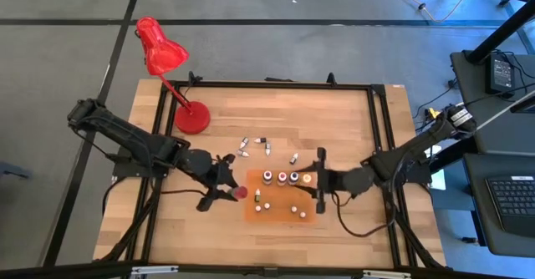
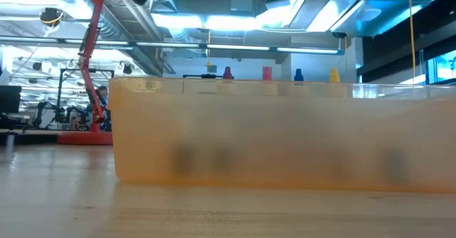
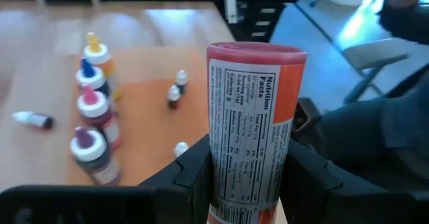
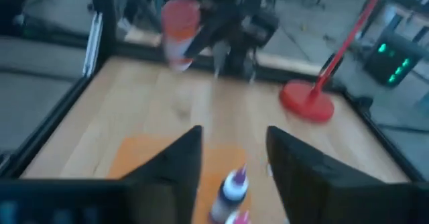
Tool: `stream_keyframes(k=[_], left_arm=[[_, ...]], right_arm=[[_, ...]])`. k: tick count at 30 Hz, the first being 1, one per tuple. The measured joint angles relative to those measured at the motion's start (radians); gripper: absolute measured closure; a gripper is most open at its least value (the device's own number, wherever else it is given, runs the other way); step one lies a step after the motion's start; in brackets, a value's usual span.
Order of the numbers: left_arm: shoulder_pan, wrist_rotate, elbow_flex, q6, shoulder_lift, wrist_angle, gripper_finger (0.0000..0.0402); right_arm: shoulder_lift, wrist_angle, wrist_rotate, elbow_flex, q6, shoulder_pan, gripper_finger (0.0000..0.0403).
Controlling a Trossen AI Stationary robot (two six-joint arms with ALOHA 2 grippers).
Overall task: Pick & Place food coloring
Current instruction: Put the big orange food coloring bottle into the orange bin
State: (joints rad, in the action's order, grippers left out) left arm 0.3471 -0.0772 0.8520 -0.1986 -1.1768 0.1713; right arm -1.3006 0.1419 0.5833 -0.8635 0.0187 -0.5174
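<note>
Left gripper (image 1: 231,192) raised at mat (image 1: 280,212) edge, clamped on red-lidded jar (image 3: 251,127), right gripper (image 1: 318,185) fingers apart over mat's bottle row (image 1: 286,178), lamp (image 1: 167,70) behind

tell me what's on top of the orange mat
On the orange mat stand four bottles in a row and a few small droppers. The right gripper covers the mat's right edge, hiding anything there.

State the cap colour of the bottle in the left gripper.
Red; the bottle shows best in the left wrist view.

Left end effector (image 1: 231,192) clamped high over mid-table, right end effector (image 1: 318,185) facing it, fingers parted.
</note>
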Motion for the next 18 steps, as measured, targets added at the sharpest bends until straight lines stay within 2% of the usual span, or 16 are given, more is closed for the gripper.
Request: stream_keyframes(k=[5, 7, 9, 11, 18], left_arm=[[-0.027, -0.028, 0.0, -0.041, -0.031, -0.041, 0.0271], [-0.042, -0.036, 0.01, -0.077, -0.047, -0.042, 0.0271], [-0.055, -0.051, 0.032, -0.092, -0.074, -0.04, 0.0271], [-0.063, -0.07, 0.06, -0.081, -0.103, -0.039, 0.0271], [-0.075, -0.07, 0.187, -0.054, -0.211, 0.016, 0.0271]], right_arm=[[0.001, 0.169, -0.032, -0.001, 0.013, 0.079, 0.0142], [0.001, 0.159, -0.123, -0.009, 0.028, 0.108, 0.0122], [-0.003, 0.159, -0.247, -0.02, 0.039, 0.13, 0.0113], [-0.022, 0.166, -0.318, -0.04, 0.044, 0.143, 0.011], [-0.142, 0.151, -0.325, -0.114, 0.125, 0.15, 0.0109]])
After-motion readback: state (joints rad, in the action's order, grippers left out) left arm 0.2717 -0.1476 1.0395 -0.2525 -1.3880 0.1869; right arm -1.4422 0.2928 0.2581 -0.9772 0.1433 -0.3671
